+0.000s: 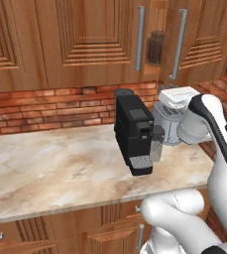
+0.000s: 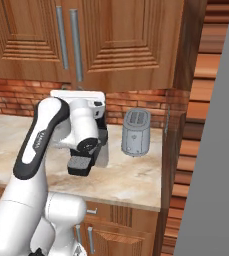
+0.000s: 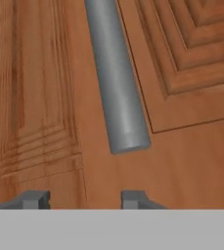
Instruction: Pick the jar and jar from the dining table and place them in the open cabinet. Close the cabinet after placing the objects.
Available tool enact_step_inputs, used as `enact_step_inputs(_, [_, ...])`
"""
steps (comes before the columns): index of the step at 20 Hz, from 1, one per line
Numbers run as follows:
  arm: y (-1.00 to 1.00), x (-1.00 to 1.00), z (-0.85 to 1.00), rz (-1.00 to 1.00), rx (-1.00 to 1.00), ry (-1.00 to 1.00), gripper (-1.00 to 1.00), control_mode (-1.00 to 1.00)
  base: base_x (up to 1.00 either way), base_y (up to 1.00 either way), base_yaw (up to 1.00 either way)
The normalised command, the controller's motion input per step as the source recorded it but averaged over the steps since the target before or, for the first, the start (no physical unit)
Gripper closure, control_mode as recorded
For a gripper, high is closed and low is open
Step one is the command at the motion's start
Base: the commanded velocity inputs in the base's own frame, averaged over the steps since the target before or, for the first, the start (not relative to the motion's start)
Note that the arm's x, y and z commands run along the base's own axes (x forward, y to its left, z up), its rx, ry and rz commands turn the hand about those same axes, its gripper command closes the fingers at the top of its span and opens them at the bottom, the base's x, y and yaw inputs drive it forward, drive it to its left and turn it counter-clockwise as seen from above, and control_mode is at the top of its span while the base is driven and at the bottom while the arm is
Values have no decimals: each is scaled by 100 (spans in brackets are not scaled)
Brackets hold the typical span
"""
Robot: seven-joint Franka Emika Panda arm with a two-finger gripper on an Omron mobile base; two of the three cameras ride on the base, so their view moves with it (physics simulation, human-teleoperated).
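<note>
The brown wooden cabinet (image 1: 85, 44) hangs above the counter, and its right door (image 1: 204, 39) stands slightly ajar. Through the gap between the doors, a glass jar (image 1: 155, 48) with brown sticks sits on the shelf inside. The second jar is hidden and the dining table is out of view. My gripper (image 3: 84, 200) is open with nothing between its fingertips (image 3: 133, 199). It is held close to a cabinet door (image 3: 182, 146), just below the lower end of a silver bar handle (image 3: 118, 88). The white hand (image 1: 177, 96) is raised in front of the cabinet's bottom edge.
A black coffee machine (image 1: 135, 131) stands on the marbled counter (image 1: 50, 163), with a silver toaster (image 2: 136, 131) to its right. A red brick wall (image 1: 45, 106) backs the counter. Wooden drawers (image 1: 105, 223) lie below it. A wooden side panel (image 2: 173, 150) ends the counter on the right.
</note>
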Motion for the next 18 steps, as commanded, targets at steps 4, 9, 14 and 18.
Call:
enact_step_inputs(4, [-22, 55, -20, 0, 0, -2, -100, -100, 0, 0, 0])
enact_step_inputs(9, [-42, 51, -16, -4, 0, -3, -100, -100, 0, 0, 0])
enact_step_inputs(14, [-31, 52, -17, -4, 0, -3, -100, -100, 0, 0, 0])
enact_step_inputs(18, [-10, 61, -18, -4, 0, -2, -100, -100, 0, 0, 0])
